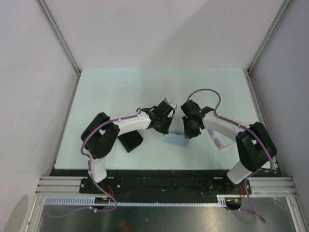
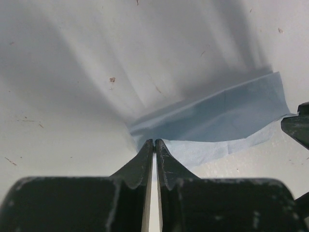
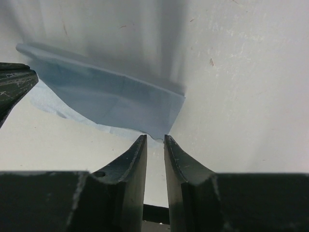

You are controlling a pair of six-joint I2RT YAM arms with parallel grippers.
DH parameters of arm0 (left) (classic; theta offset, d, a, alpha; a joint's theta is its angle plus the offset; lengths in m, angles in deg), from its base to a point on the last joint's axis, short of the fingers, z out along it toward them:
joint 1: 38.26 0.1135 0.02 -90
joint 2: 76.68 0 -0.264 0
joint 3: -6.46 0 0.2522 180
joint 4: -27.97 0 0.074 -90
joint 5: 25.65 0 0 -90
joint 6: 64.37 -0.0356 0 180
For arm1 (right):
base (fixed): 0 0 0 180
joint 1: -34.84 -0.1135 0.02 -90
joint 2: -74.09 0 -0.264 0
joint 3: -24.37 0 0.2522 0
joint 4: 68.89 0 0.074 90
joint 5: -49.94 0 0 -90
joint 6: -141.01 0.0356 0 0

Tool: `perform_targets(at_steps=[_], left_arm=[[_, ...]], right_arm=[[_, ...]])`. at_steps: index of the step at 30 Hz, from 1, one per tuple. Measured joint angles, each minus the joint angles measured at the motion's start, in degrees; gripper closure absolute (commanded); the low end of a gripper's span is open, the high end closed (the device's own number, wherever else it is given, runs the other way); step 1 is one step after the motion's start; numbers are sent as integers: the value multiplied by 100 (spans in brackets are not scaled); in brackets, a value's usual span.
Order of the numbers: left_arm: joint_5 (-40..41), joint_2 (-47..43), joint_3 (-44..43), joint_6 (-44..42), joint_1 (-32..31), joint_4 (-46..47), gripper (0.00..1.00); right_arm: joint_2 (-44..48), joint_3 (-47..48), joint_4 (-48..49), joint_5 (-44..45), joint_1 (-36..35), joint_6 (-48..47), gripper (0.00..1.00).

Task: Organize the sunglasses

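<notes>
Blue cloth [image 2: 227, 116] is pinched at one corner by left gripper [image 2: 154, 143], and right gripper [image 3: 154, 139] is open at another. Black case [image 1: 130, 140] is seen at 9 o'clock of the cloth.

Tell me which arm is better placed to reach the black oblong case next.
Probably left: the black oblong case lies beside that arm, while the right gripper sits beyond the pale blue cloth.

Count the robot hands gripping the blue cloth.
1. The left hand pinches one corner of the blue cloth; the right hand is open at another corner, both at table centre.
</notes>
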Motion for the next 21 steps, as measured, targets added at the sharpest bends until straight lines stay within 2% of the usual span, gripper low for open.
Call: perform_targets(at_steps=[8, 16, 21], left_arm=[[31, -44, 129, 0, -74, 7, 83], [57, -208, 273, 13, -144, 2, 63], [92, -424, 411, 57, -157, 7, 59]], right_arm=[[133, -7, -79, -240, -4, -52, 66], [575, -7, -157, -446, 31, -57, 62], [662, -7, -157, -474, 157, -37, 62]])
